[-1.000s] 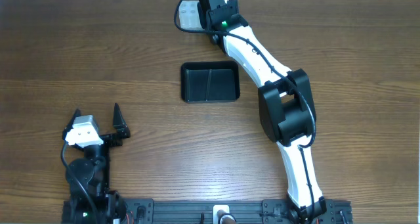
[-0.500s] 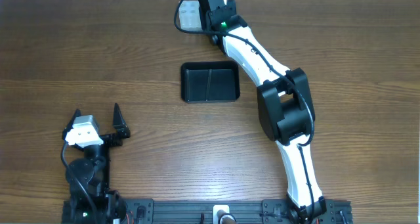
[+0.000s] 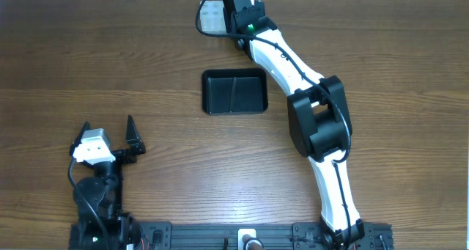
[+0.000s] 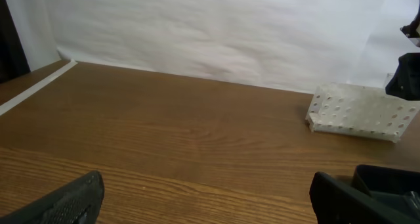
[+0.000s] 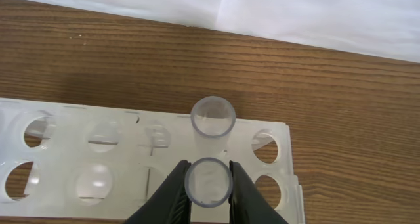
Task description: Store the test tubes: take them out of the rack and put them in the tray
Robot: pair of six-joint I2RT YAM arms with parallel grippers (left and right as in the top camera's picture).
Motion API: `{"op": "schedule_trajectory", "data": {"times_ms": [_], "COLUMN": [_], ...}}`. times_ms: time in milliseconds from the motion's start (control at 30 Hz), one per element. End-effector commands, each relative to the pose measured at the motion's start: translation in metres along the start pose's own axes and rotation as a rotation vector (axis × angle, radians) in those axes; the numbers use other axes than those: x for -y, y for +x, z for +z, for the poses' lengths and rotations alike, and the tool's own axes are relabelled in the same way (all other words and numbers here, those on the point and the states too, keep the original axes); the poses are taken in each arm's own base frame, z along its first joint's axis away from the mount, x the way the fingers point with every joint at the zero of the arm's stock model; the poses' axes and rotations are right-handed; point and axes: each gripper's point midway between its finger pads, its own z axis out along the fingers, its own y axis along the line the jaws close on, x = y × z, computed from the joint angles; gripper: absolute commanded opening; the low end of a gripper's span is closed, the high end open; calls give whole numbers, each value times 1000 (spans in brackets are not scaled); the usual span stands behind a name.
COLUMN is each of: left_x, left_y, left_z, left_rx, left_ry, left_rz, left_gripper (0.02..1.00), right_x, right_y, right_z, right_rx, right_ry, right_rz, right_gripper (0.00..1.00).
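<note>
**Right gripper [image 5: 209, 184] clamped on a test tube [image 5: 209, 178] standing in the rack [image 5: 65, 155].**
Its fingers [image 5: 172, 192] press the tube's rim from both sides, and a second tube [image 5: 212, 115] stands just beside, in the next hole. A straight vertical draw seems advisable, lest the rack tip or the neighbour be knocked. The white backdrop [image 5: 295, 14] runs close behind the rack, so room to move lies toward the tray [image 3: 206, 92]. Left gripper [image 3: 108, 122] spread apart, well away.

Robotics lab bench, staged for testing. Evidence: 2 robot arms, left arm [image 3: 95, 177] and right arm [image 3: 293, 67], stand at a black rail [image 3: 198, 232] along the edge of a wood-grain table [image 3: 146, 74]. A plain white backdrop [image 4: 197, 33] hangs behind it. Lab ware on the top: white perforated rack [image 4: 357, 112], clear test tube [image 5: 209, 182] upright at it, black tray [image 3: 234, 92].
</note>
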Motion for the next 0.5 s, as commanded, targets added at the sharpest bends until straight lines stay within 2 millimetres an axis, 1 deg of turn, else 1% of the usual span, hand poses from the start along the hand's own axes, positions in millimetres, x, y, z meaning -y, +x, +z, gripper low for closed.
{"op": "schedule_trajectory", "data": {"times_ms": [33, 167, 300, 500], "left_x": [-1, -1, -1, -1], "left_y": [0, 0, 0, 0], "left_z": [0, 0, 0, 0], "left_rx": [5, 5, 5, 5], "left_ry": [-2, -2, -2, -2], "left_rz": [11, 11, 11, 11], "left_gripper": [998, 998, 998, 998], "right_x": [10, 11, 12, 14], "right_y": [-13, -27, -40, -51], "right_z": [-2, -9, -17, -26], "right_rx": [32, 57, 79, 100], "right_ry": [43, 39, 36, 33], "right_rz": [13, 23, 32, 33], "right_gripper": [183, 180, 156, 130]}}
